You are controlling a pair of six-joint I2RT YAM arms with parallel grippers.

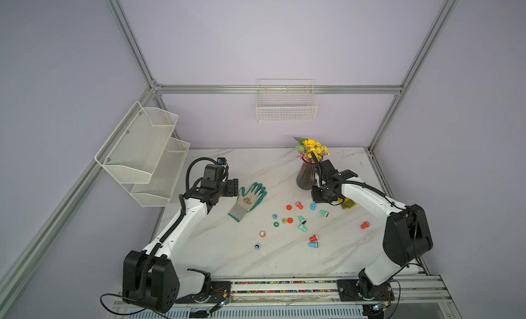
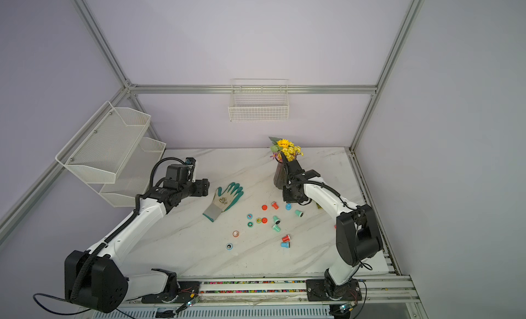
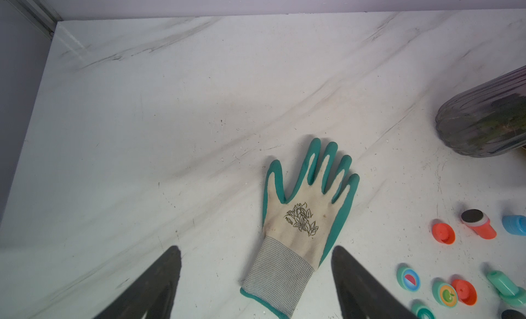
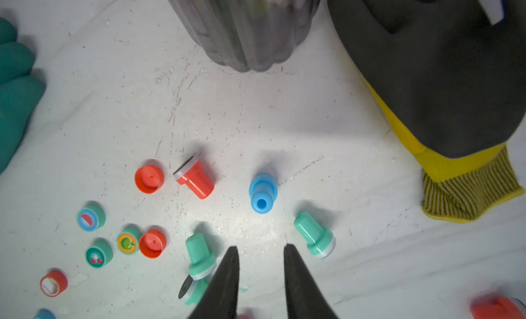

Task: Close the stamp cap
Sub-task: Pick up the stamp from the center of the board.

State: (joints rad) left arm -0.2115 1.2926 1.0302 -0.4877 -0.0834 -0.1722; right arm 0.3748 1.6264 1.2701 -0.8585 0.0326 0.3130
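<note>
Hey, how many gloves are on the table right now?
2. A teal-and-cream glove lies flat just ahead of the left gripper; a black-and-yellow glove lies beside the vase, mostly hidden in both top views. No others show.

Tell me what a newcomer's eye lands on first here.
The scatter of bright red, blue and mint stamps and caps mid-table grabs attention first. On the left arm's side lies a teal-and-cream glove, and at the back stands a dark vase of yellow flowers, with the right end effector part open over the stamps.
</note>
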